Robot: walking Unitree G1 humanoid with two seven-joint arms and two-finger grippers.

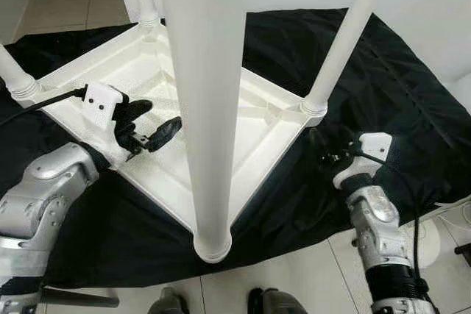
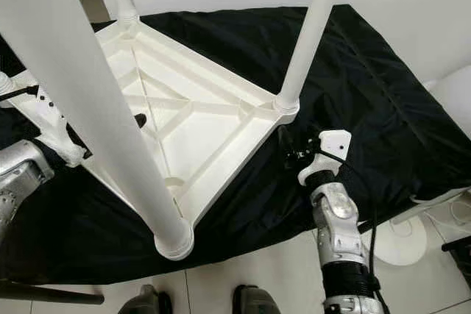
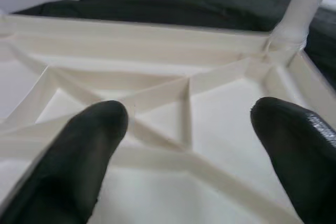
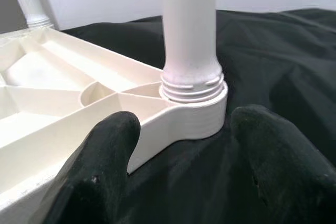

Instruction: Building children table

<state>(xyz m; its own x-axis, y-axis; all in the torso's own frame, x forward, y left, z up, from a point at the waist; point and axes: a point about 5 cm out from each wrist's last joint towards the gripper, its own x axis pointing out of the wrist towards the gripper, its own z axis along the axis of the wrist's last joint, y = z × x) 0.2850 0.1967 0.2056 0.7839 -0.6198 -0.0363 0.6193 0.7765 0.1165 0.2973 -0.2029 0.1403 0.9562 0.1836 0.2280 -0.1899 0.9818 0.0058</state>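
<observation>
Table: the white plastic children's table (image 1: 257, 119) lies upside down on a black cloth (image 1: 383, 93) spread over a raised work table; you see its ribbed underside facing up.
Legs: four white round plastic legs stand up from the corners; the nearest leg (image 1: 206, 93) rises right in front of your head camera.
Left gripper: your left gripper (image 1: 151, 126) hovers over the table's underside near its left edge, fingers spread apart, holding nothing.
Right gripper: your right gripper (image 4: 181, 145) sits low over the cloth, just beside the right corner socket (image 4: 197, 111), fingers parted on either side of that corner, gripping nothing.
Right leg: the screwed-in leg (image 4: 189, 24) stands upright in that socket.
</observation>
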